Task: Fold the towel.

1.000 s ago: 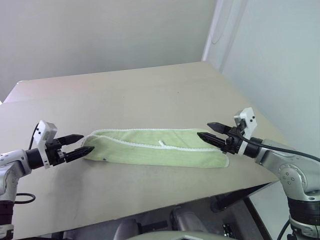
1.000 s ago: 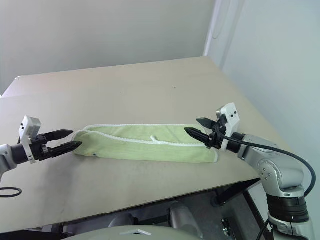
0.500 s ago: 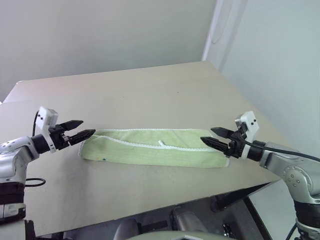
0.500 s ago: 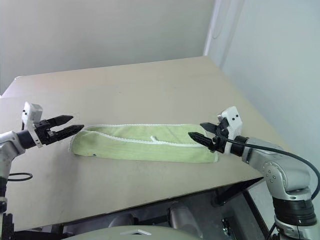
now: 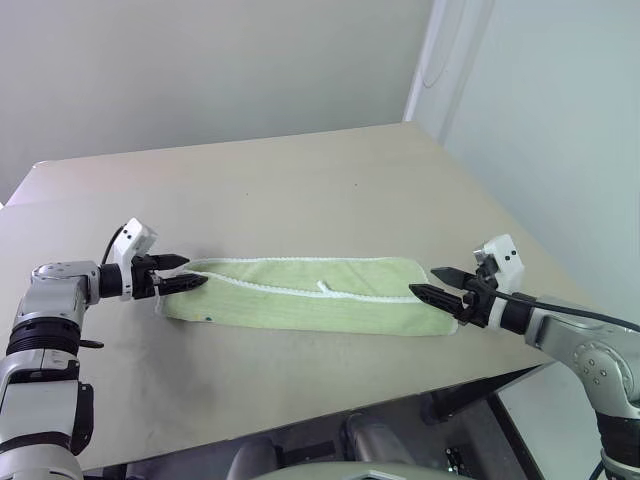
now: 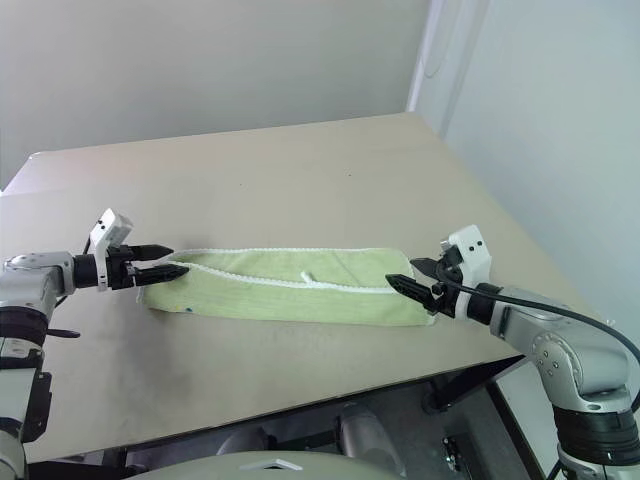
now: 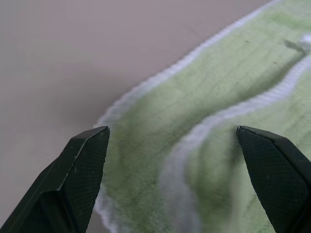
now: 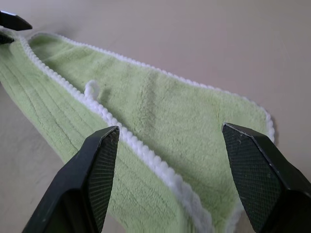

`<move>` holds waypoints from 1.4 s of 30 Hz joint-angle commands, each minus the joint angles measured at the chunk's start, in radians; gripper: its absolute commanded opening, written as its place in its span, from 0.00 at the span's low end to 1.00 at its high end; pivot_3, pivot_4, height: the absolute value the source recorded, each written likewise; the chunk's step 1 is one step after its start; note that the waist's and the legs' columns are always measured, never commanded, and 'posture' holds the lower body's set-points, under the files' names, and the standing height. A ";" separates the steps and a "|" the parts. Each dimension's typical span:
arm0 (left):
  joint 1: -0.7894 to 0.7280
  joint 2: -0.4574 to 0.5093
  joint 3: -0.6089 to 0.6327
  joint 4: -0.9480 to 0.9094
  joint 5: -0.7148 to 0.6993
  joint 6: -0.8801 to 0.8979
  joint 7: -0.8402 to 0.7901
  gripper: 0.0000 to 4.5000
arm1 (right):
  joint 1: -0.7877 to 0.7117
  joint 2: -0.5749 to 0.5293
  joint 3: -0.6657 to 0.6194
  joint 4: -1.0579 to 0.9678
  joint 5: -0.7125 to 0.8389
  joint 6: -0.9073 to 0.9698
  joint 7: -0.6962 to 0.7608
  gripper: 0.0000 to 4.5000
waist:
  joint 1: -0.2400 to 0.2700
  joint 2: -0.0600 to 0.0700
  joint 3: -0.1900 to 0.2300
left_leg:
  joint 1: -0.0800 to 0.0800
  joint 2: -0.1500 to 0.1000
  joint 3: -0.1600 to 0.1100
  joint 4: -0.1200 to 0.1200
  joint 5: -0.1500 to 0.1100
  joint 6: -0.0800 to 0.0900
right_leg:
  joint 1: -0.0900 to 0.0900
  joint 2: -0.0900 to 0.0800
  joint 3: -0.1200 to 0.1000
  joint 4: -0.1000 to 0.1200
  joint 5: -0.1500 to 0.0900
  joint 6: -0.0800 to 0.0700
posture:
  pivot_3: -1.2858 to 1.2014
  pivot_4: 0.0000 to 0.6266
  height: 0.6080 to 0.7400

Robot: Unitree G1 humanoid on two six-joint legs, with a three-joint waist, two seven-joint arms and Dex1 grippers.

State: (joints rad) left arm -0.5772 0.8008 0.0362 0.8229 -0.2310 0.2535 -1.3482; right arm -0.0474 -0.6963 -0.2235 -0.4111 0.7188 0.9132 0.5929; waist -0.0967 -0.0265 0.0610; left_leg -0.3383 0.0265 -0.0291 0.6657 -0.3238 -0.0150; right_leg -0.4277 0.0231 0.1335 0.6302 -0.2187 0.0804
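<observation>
The towel (image 5: 310,296) lies folded lengthwise on the table (image 5: 300,190). The left gripper (image 5: 182,273) and right gripper (image 5: 437,286) hover at its ends, jaws spread, holding nothing

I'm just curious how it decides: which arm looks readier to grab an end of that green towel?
Probably the left. The left gripper, open, already straddles the end of the lime-green terry towel, seen between its fingers at the wrist. The right gripper, also open, hangs just off the other end.
</observation>
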 commanded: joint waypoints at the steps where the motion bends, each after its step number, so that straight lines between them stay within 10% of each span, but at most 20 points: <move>1: -0.018 0.009 0.002 -0.019 0.004 -0.017 -0.035 0.98 | -0.001 -0.006 -0.045 -0.050 0.017 -0.003 -0.011 0.79 | 0.000 0.000 0.000 | 0.000 0.000 0.000 0.000 0.000 0.000 | 0.000 0.000 0.000 0.000 0.000 0.000 | 0.52 0.00 1.00; 15: -0.005 0.030 0.043 -0.026 -0.019 0.002 -0.070 0.01 | 0.020 -0.027 -0.045 -0.046 0.002 -0.002 -0.009 0.79 | 0.001 0.000 0.000 | 0.000 0.000 0.000 0.000 0.000 0.000 | 0.000 0.000 0.000 0.000 0.000 0.000 | 0.52 0.00 1.00; 42: 0.037 0.044 0.039 -0.074 0.010 -0.002 -0.046 0.01 | -0.022 -0.051 -0.005 0.067 0.027 0.157 -0.009 0.79 | 0.000 0.000 0.000 | 0.000 0.000 0.000 0.000 0.000 0.000 | 0.000 0.000 0.000 0.000 0.000 0.000 | 0.52 0.00 1.00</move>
State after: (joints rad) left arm -0.5388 0.8212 0.0538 0.7801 -0.2080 0.2509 -1.3926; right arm -0.0490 -0.7451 -0.2285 -0.3438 0.7514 1.0831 0.5775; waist -0.0965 -0.0269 0.0608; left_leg -0.3382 0.0266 -0.0292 0.6658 -0.3238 -0.0150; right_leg -0.4276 0.0230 0.1335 0.6303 -0.2187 0.0804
